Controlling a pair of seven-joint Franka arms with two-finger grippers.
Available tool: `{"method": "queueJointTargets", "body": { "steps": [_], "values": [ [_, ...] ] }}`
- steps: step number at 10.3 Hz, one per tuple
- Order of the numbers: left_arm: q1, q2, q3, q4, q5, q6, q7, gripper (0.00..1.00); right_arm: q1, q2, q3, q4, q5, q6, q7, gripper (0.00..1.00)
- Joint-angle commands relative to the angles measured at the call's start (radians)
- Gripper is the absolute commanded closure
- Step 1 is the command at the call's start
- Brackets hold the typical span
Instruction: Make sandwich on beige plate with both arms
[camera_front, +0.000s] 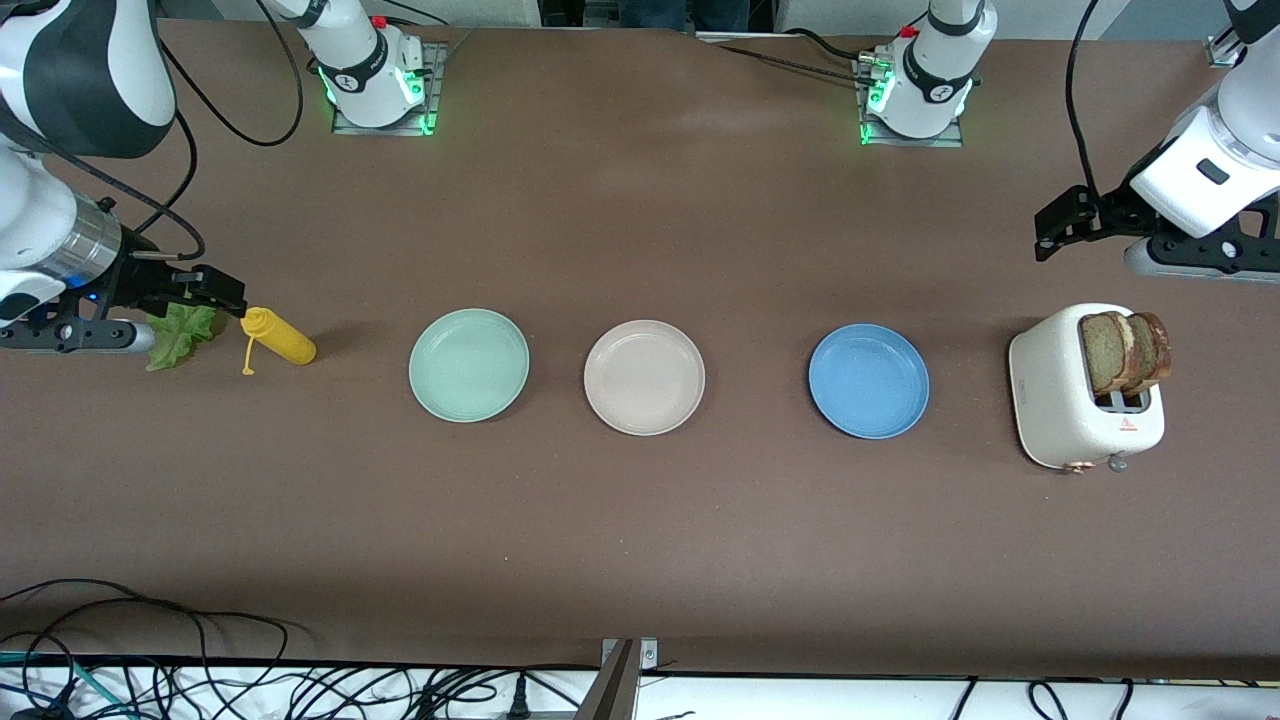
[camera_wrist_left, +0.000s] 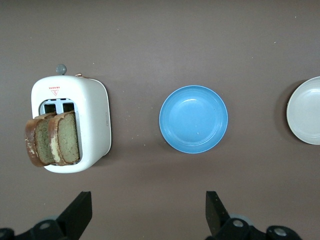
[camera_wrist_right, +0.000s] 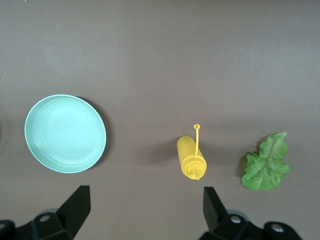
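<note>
The beige plate (camera_front: 644, 377) lies empty at the table's middle; its edge shows in the left wrist view (camera_wrist_left: 305, 111). Two bread slices (camera_front: 1125, 350) (camera_wrist_left: 52, 139) stand in a white toaster (camera_front: 1060, 390) (camera_wrist_left: 92, 120) at the left arm's end. A green lettuce leaf (camera_front: 185, 335) (camera_wrist_right: 266, 162) lies at the right arm's end, partly hidden by the right hand in the front view. My left gripper (camera_front: 1055, 225) (camera_wrist_left: 147, 212) hangs open over bare table beside the toaster. Over the table by the lettuce, my right gripper (camera_front: 215, 290) (camera_wrist_right: 145, 210) is open and holds nothing.
A yellow squeeze bottle (camera_front: 280, 338) (camera_wrist_right: 191, 159) stands beside the lettuce. A mint green plate (camera_front: 468, 364) (camera_wrist_right: 65, 133) and a blue plate (camera_front: 868, 380) (camera_wrist_left: 193, 119) flank the beige one. Cables run along the table edge nearest the front camera.
</note>
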Motion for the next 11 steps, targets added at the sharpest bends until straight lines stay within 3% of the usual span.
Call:
{"method": "queueJointTargets", "body": {
  "steps": [1,11],
  "values": [
    [0.001,0.014,0.000,0.029,-0.001,-0.018,-0.004,0.00,0.003,0.001,0.003,0.021,-0.018,-0.019,0.020,0.00],
    [-0.001,0.014,0.000,0.029,-0.001,-0.018,-0.003,0.00,0.003,0.012,0.000,0.036,-0.011,-0.028,0.019,0.00]
  ]
}}
